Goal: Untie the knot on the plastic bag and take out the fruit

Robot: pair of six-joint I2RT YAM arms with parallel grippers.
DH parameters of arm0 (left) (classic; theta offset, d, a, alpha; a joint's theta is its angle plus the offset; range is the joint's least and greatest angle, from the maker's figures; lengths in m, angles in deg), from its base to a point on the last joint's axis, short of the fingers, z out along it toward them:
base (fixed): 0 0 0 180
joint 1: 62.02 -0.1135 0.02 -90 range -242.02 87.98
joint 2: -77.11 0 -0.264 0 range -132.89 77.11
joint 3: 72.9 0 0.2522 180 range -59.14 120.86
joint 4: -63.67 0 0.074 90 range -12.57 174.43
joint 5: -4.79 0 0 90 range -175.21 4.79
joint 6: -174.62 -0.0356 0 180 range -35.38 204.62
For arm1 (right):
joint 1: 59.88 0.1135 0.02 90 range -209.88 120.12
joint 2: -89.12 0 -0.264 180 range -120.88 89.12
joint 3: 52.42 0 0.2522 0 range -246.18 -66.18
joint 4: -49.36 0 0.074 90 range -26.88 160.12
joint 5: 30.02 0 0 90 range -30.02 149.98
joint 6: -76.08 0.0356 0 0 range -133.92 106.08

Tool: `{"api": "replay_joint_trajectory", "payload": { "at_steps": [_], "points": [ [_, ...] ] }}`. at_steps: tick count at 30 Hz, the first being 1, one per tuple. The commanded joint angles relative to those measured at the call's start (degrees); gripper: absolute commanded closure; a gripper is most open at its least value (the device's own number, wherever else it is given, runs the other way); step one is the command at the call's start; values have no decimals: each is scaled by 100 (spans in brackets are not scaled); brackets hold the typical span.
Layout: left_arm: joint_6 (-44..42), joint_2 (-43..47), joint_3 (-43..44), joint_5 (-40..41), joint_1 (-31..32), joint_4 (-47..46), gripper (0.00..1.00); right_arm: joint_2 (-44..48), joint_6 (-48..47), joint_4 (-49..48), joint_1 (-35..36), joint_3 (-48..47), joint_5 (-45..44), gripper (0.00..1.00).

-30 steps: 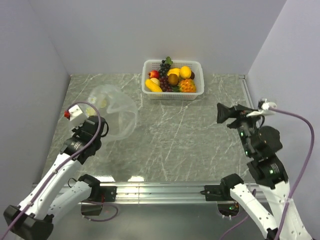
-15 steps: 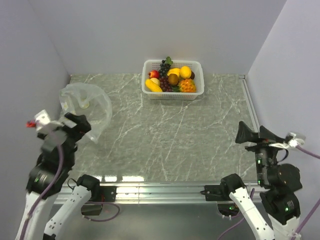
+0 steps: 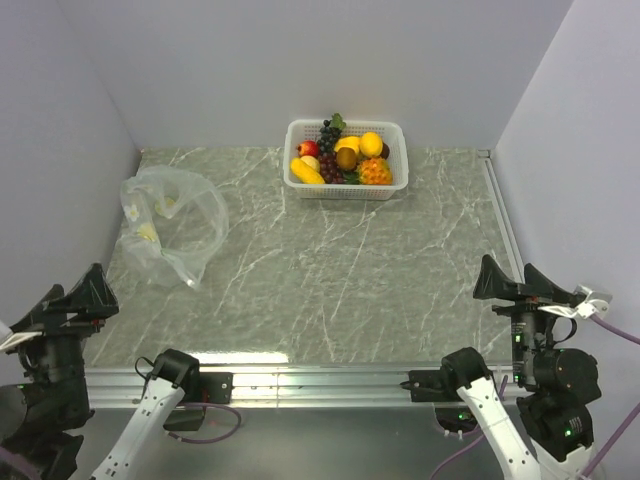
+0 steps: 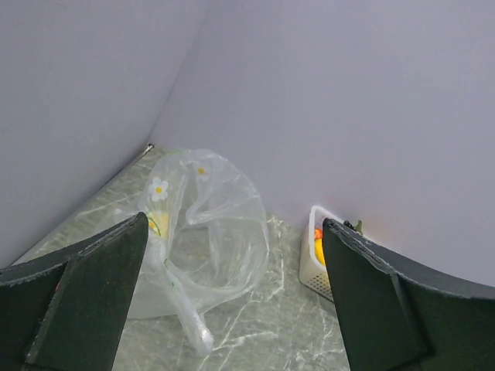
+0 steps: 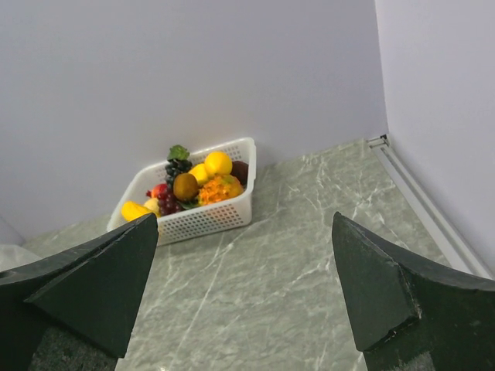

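Clear plastic bag (image 3: 170,225) lies slack by the left wall, apparently empty, though its yellow marks could hide something. All the fruit (image 3: 345,158) I can see sits in the basket (image 3: 395,185). Left gripper (image 3: 72,300) and right gripper (image 3: 510,283) hang near their bases, jaws spread, holding nothing. Task looks finished.

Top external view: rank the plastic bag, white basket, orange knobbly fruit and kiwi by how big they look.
1. plastic bag and white basket: look about alike, so not ranked against each other.
2. orange knobbly fruit
3. kiwi
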Motion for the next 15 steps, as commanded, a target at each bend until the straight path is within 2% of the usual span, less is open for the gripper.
{"api": "replay_joint_trajectory", "payload": {
  "at_steps": [1,15],
  "points": [
    [-213,249,-196,100,-24,-269,1,179,-125,-295,14,62,-38,0],
    [-195,399,-556,232,-24,-507,1,-40,-46,-515,14,221,102,0]
  ]
}}
